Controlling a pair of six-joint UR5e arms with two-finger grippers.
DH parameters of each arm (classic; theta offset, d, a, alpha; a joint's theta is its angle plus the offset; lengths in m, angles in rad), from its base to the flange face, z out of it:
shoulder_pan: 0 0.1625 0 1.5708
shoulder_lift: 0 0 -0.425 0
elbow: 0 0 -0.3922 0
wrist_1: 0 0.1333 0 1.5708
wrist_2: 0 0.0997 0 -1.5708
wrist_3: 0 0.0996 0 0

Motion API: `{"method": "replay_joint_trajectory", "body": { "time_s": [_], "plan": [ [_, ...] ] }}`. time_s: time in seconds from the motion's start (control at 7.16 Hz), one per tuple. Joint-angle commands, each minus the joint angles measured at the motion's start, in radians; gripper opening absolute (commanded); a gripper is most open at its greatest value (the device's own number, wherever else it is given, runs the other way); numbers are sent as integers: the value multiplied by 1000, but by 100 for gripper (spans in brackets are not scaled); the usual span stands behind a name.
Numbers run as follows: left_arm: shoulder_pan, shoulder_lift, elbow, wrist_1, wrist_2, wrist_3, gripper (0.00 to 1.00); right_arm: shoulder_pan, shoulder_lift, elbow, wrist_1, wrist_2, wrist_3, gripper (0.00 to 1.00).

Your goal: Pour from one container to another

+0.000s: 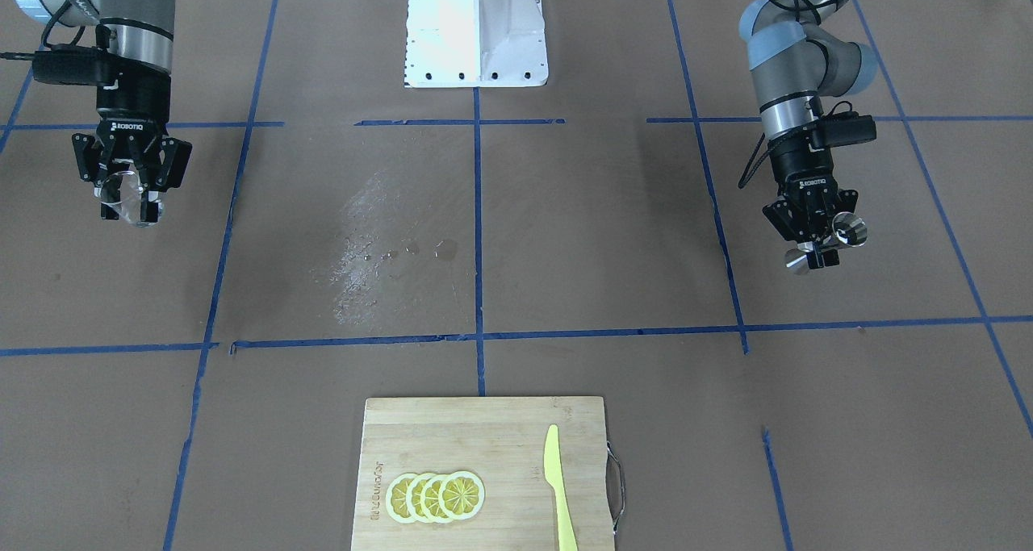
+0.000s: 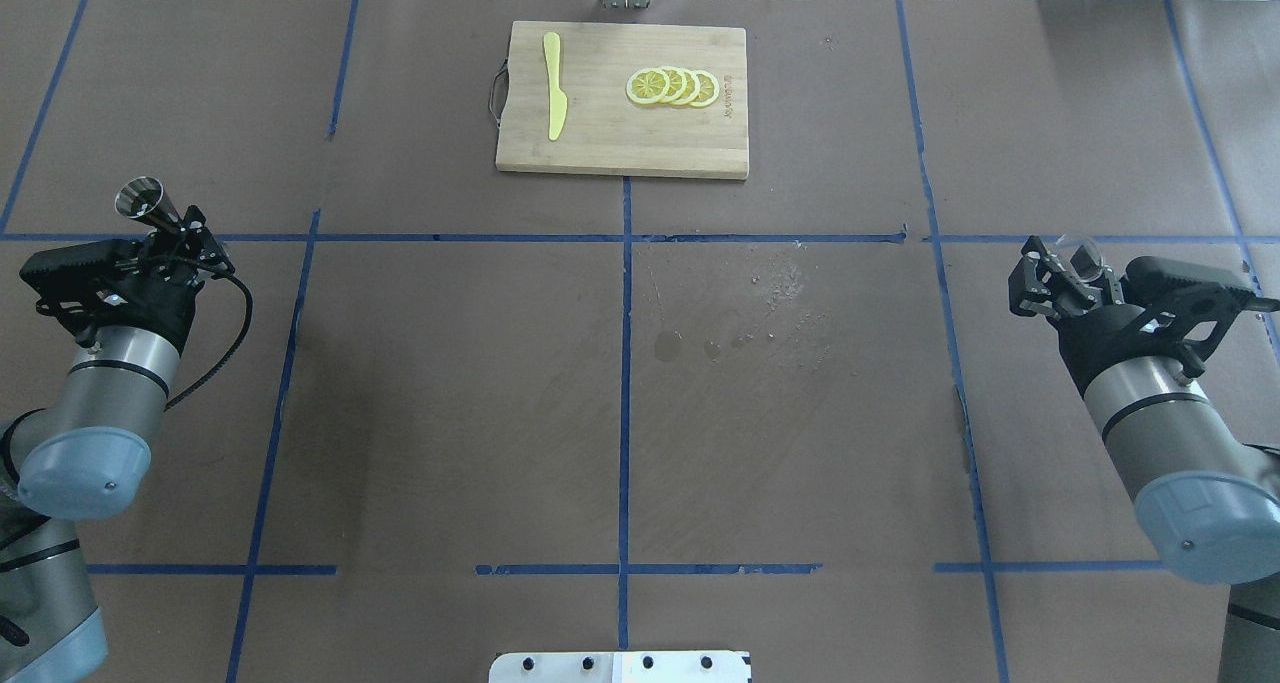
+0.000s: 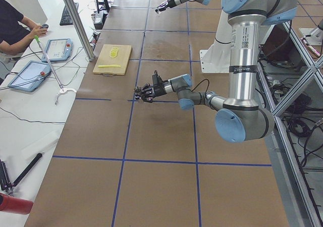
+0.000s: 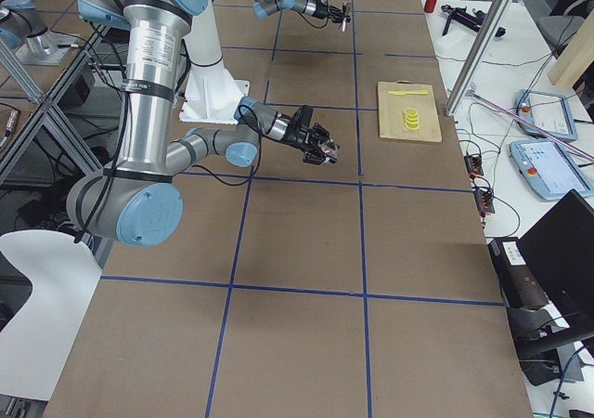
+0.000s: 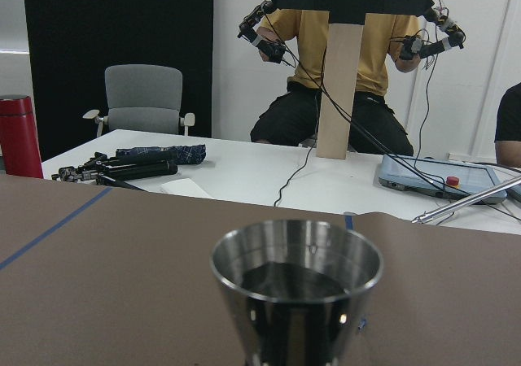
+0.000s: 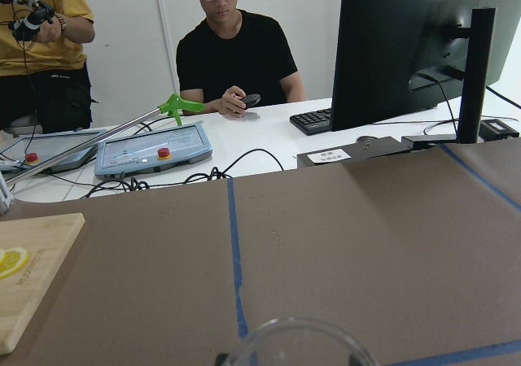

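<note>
Jigger (image 5: 297,289) is sitting clamped in left gripper (image 1: 818,250); we're logging right gripper (image 1: 129,206), marked ROBOTIQ, clasping glass cup (image 1: 115,191), both arms aloft.

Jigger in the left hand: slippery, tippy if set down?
The jigger is polished steel, so probably stiff and slick; the left hand grips its narrow waist, which likely helps. Hourglass shape with small rims: may tip if nudged.

Silver arms (image 2: 118,378), blue caps (image 2: 83,473); black ROBOTIQ left hand (image 1: 823,248), right hand (image 1: 129,204); black cables (image 2: 240,313).
</note>
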Motion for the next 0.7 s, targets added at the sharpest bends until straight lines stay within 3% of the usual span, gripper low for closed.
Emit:
{"method": "replay_joint_trajectory", "body": {
  "time_s": [0.0, 0.56],
  "plan": [
    [86, -2, 13, 0, 133, -30, 0, -54, -7, -21, 2, -42, 0, 0],
    [194, -16, 120, 2, 265, -73, 0, -74, -36, -21, 12, -42, 3, 0]
  ]
}}
